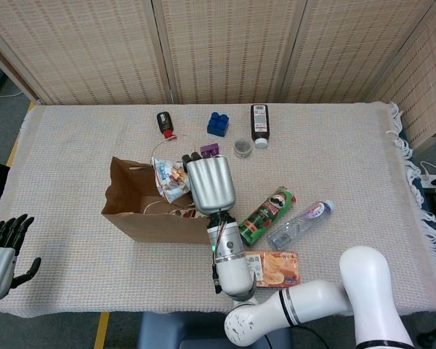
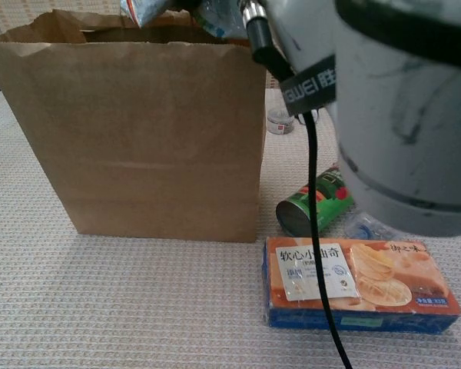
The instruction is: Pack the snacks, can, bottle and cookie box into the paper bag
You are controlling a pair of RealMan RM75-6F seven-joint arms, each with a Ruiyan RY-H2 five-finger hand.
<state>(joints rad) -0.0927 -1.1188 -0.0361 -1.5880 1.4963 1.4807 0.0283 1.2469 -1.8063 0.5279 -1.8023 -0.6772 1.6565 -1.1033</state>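
My right hand (image 1: 207, 182) hangs over the open brown paper bag (image 1: 134, 215) and grips a white-and-blue snack packet (image 1: 167, 177) above its mouth. The chest view shows the same packet (image 2: 150, 9) just above the bag's (image 2: 131, 131) top edge, with my right forearm filling the upper right. A red snack packet (image 1: 192, 213) lies inside the bag. The green chips can (image 1: 267, 214), the clear bottle (image 1: 301, 223) and the orange cookie box (image 1: 277, 267) lie on the cloth to the right of the bag. My left hand (image 1: 1, 254) waits open at the table's left front edge.
At the back stand a dark bottle (image 1: 259, 121), a small grey tin (image 1: 241, 147), a blue block (image 1: 217, 123), a purple block (image 1: 209, 150) and a black-and-red item (image 1: 165, 123). A black cable (image 2: 316, 254) hangs across the cookie box (image 2: 361, 283) in the chest view.
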